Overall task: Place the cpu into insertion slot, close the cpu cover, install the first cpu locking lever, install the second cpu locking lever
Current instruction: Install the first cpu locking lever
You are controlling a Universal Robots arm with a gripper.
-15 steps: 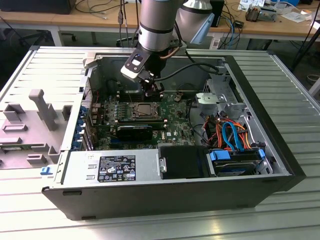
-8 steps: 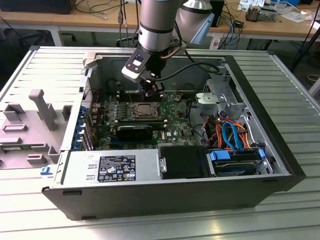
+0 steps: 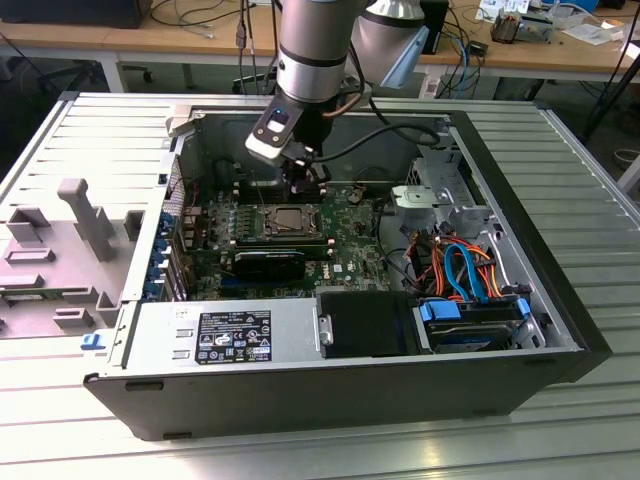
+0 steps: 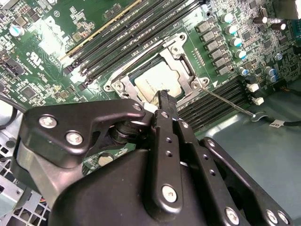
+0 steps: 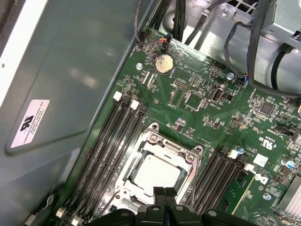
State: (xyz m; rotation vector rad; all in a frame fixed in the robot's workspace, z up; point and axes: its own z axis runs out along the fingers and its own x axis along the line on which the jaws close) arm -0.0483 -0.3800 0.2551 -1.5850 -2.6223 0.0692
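Hand: the gripper (image 5: 165,193) hangs low over one edge of the socket. Its two fingertips are pressed together, and I see nothing between them.
Chip: the chip (image 5: 157,173) lies flat inside the socket (image 5: 197,150), on the green board (image 5: 207,99), between two groups of long black memory slots (image 5: 108,150).
Cover: the cover (image 5: 165,145) lies down around the chip, and the grey metal top shows through its window. It looks closed, but I cannot tell if it is fully seated.
Lever: in the second wrist view a thin metal lever (image 4: 230,102) runs out from a socket corner, across the memory slots. I cannot tell whether it is hooked.
Place: in the exterior view the arm reaches down into the open computer case (image 3: 350,400), with the gripper just above the socket.
Step, in my judgement: the chip and the cover are done, and the work is at the levers.
Risk one: the lever is thin and springy. The closed fingertips could slip off it and hit the board or a memory slot.
Risk two: if the cover is not flat, forcing a lever down could press the chip unevenly.
Risk three: a lever that misses its hook could jump up.
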